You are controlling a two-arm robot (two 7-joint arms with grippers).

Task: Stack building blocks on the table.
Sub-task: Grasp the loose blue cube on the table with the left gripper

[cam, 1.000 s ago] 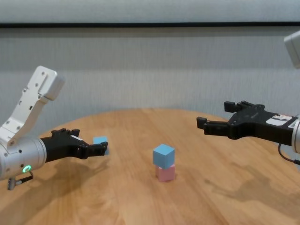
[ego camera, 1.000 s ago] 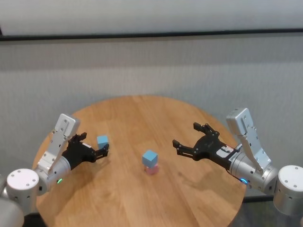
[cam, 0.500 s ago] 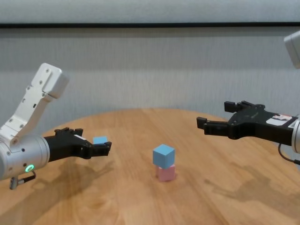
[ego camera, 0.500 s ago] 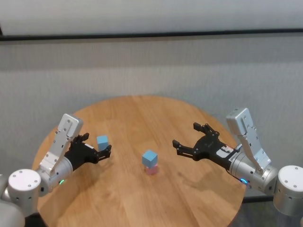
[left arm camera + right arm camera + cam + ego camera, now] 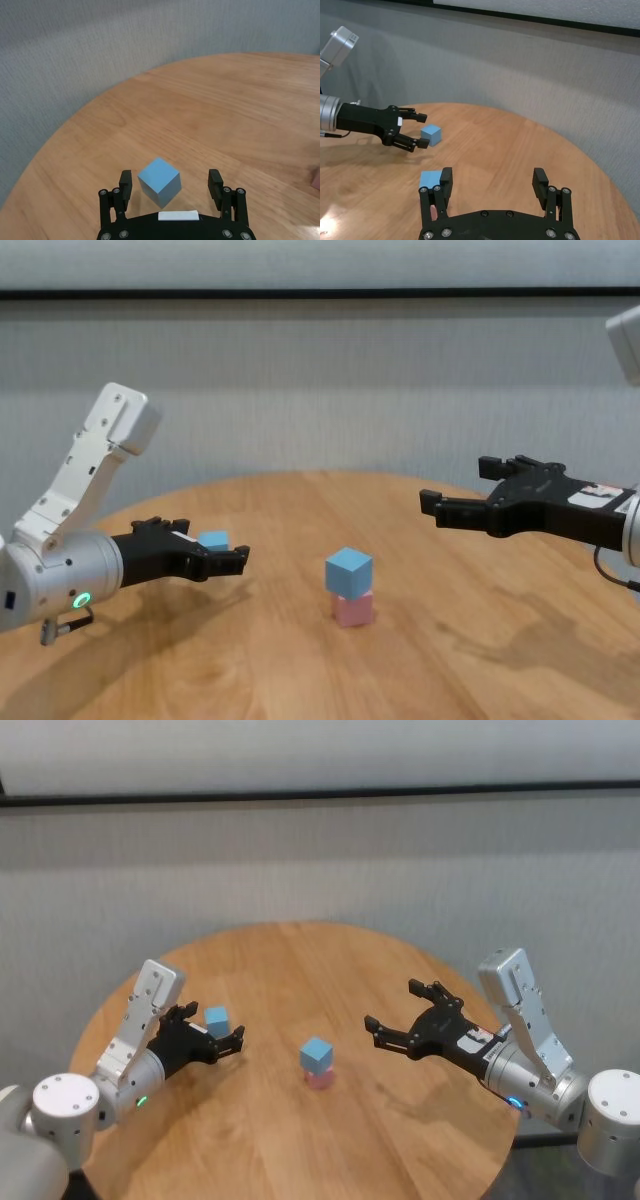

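left gripper (image 5: 222, 1035) has advanced, open fingers apparently flanking loose blue block (image 5: 217, 1019).

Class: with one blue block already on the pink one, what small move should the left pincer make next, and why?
Probably close on the loose blue block: the left pincer is open with the block between its fingers on the table, untouched.

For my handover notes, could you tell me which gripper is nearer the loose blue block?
Left. The left gripper straddles the loose blue block, open; the right gripper hovers across the table beyond the stack.

Round table (image 5: 300, 1140), blue (image 5: 217, 1019), pink cubes (image 5: 320, 1079)
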